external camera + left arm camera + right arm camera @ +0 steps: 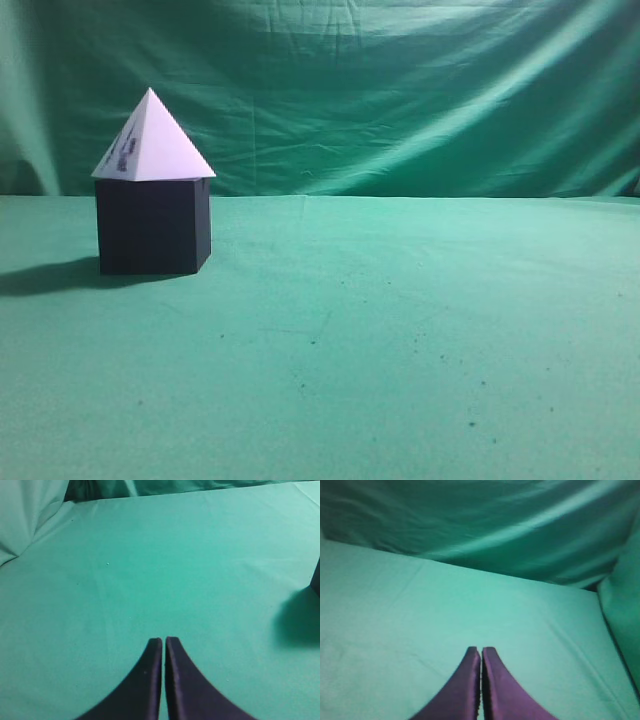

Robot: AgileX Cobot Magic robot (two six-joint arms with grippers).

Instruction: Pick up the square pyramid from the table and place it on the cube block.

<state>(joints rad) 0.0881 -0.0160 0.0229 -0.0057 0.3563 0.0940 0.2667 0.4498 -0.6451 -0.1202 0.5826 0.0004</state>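
Note:
The white square pyramid (152, 140), with dark markings on its left face, sits upright on top of the dark cube block (152, 238) at the left of the green table (400, 330). Neither gripper shows in the exterior view. In the left wrist view my left gripper (163, 640) is shut and empty over bare cloth; a dark edge of the cube (316, 580) and its shadow show at the right border. In the right wrist view my right gripper (481, 650) is shut and empty over bare cloth.
A green cloth backdrop (400, 90) hangs behind the table. Cloth folds rise at the left of the left wrist view (25, 515) and at the right of the right wrist view (622, 610). Small dark specks dot the front cloth.

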